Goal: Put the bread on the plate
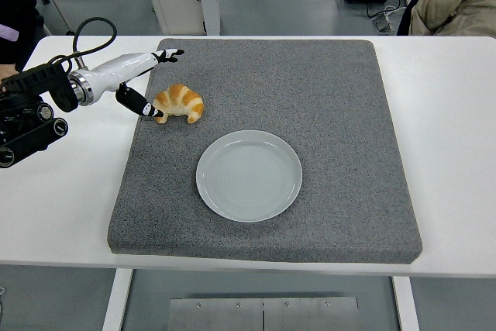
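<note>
A round, smooth, pale plate (249, 175) sits on the near middle of a coarse grey foam mat (341, 114), which covers most of the white worktop (457, 153). Farther back and to the left, the bread (179, 103), a golden, ridged, crescent-shaped croissant, lies on the mat, apart from the plate. The left robot hand (138, 79), white with black fingertips, reaches in from the left just beside the bread; its fingers are spread and hold nothing, the thumb tip at the croissant's left end, the other fingers stretched past its far side.
</note>
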